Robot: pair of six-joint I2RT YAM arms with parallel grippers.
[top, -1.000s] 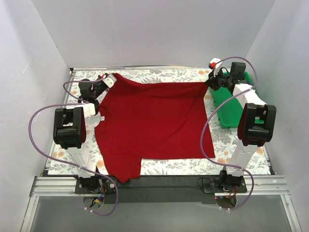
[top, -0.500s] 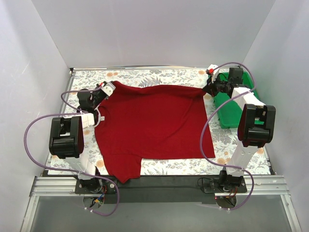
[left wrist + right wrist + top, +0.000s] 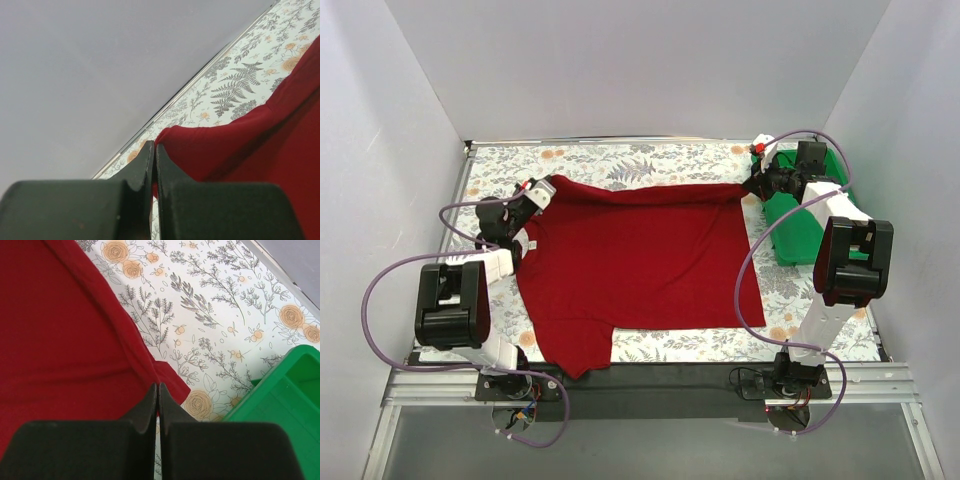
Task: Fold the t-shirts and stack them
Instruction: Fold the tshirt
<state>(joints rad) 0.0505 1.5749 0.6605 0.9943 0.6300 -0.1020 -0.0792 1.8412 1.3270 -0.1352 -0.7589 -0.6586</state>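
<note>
The dark red t-shirt (image 3: 635, 260) lies spread on the flowered table cover, its far edge lifted. My left gripper (image 3: 542, 190) is shut on the shirt's far left corner; in the left wrist view the cloth (image 3: 235, 145) is pinched between the closed fingers (image 3: 154, 150). My right gripper (image 3: 752, 185) is shut on the far right corner; in the right wrist view the cloth (image 3: 65, 335) runs into the closed fingers (image 3: 158, 390). A sleeve hangs toward the near left edge (image 3: 570, 355).
A green plastic tray (image 3: 800, 215) stands at the right edge beside my right arm, and shows in the right wrist view (image 3: 280, 395). White walls enclose the table on three sides. The flowered cover (image 3: 650, 160) shows beyond the shirt's far edge.
Both grippers have pulled the shirt's far edge toward the near side. The left gripper moved nearer, and the far edge now lies closer to the middle.
</note>
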